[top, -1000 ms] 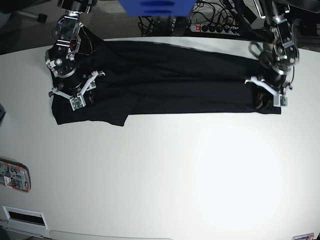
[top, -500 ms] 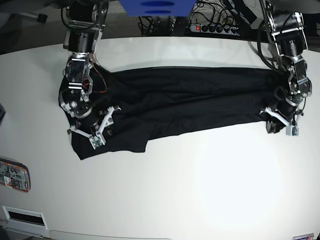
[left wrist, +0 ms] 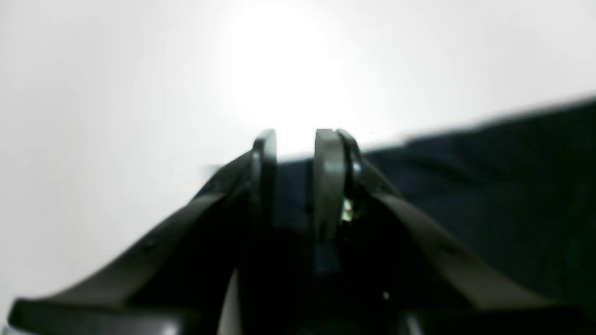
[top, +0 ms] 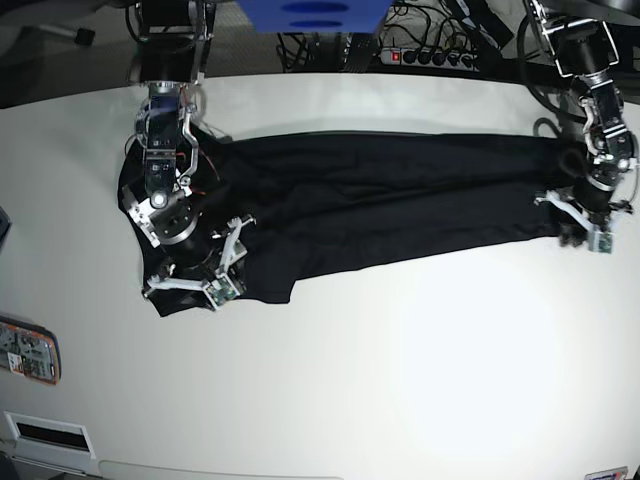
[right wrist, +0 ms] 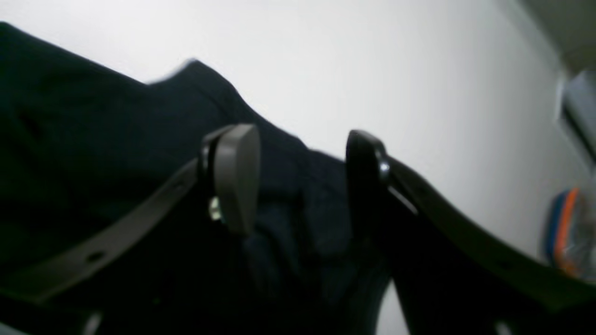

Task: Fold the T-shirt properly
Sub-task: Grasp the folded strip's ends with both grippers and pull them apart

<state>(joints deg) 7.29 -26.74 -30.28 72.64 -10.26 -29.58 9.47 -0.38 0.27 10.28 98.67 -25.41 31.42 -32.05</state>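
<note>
Since half a second ago: both arms shifted, T-shirt (top: 380, 205) stayed practically where it was. A full second ago, lay straighter and nearer the far edge.

T-shirt: plain black, folded into a long band across the far half of the white table (top: 400, 370), running 9 to 3 o'clock with a slight tilt. Near edge wavy, bulging toward 7 o'clock where a sleeve flap juts out. Wrinkled around mid-span. No label mark visible.

Right gripper (top: 195, 285) at the 9 o'clock end: jaws partly apart, black cloth below the fingers (right wrist: 235, 172) in the wrist view; not holding the fabric.

Left gripper (top: 585, 232) at the 3 o'clock end: jaws nearly together, no cloth between the pads (left wrist: 328, 177).

Around: blue box (top: 310, 14) at 12 o'clock past the table edge, power strip (top: 425, 57) and cables behind it. Orange-edged packet (top: 30, 352) at the 8 o'clock table edge, well apart from the shirt. White slotted plate (top: 45, 432) at 7 o'clock. Near half of the table washed out by glare.
</note>
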